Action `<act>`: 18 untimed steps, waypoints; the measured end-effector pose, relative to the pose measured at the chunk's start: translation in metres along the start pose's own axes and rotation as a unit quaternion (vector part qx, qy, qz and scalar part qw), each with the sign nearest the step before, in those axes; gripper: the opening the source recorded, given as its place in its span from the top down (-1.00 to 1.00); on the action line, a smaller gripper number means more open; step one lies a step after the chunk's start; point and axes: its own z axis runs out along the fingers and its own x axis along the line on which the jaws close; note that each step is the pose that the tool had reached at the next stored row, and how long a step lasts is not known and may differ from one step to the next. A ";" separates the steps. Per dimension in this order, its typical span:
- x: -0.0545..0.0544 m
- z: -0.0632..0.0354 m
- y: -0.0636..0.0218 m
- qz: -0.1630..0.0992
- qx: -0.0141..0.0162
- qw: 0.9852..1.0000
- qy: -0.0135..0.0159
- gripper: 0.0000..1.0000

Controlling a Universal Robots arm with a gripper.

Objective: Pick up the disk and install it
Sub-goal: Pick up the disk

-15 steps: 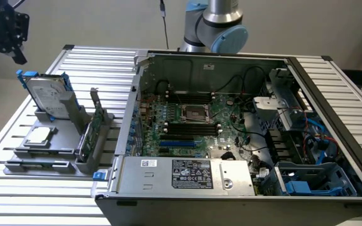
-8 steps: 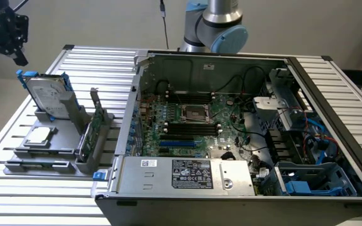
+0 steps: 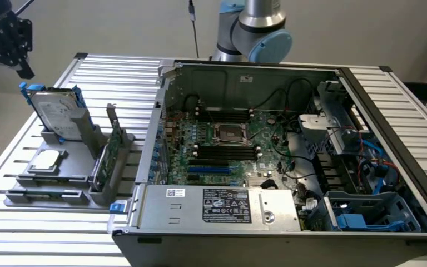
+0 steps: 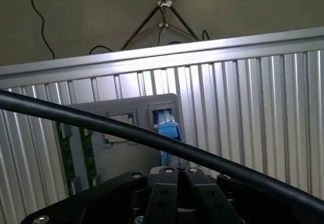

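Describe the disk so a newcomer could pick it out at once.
Beside the open computer case, on the exterior view's left, a grey holder sits on the slatted table. The disk stands upright at the holder's far end. It alone is a silver-grey slab edged in blue plastic, unlike the small square chip lying flat and the thin green card on edge.

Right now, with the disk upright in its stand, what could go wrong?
The pincer is shut; lowered like that, it would likely knock the disk rather than straddle it. A black cable crosses in front of the wrist camera and might snag. The chip and green card close beside the disk could get bumped.
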 end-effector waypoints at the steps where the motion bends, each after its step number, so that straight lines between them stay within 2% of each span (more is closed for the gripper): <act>1: 0.000 0.0003 0.0001 -0.008 0.000 1.000 0.000 0.79; 4: -0.002 0.0008 0.0004 -0.029 0.000 1.000 0.000 0.79; 8: -0.003 0.0007 0.0004 -0.042 0.000 0.999 0.000 0.79; 14: -0.004 0.0007 -0.0021 -0.051 -0.001 0.999 0.000 0.79; 16: -0.004 0.0008 -0.0041 -0.052 -0.001 0.999 0.000 0.65; 17: -0.004 0.0009 -0.0050 -0.053 -0.001 0.999 0.000 0.65; 18: -0.004 0.0010 -0.0058 -0.053 -0.001 0.999 0.000 0.52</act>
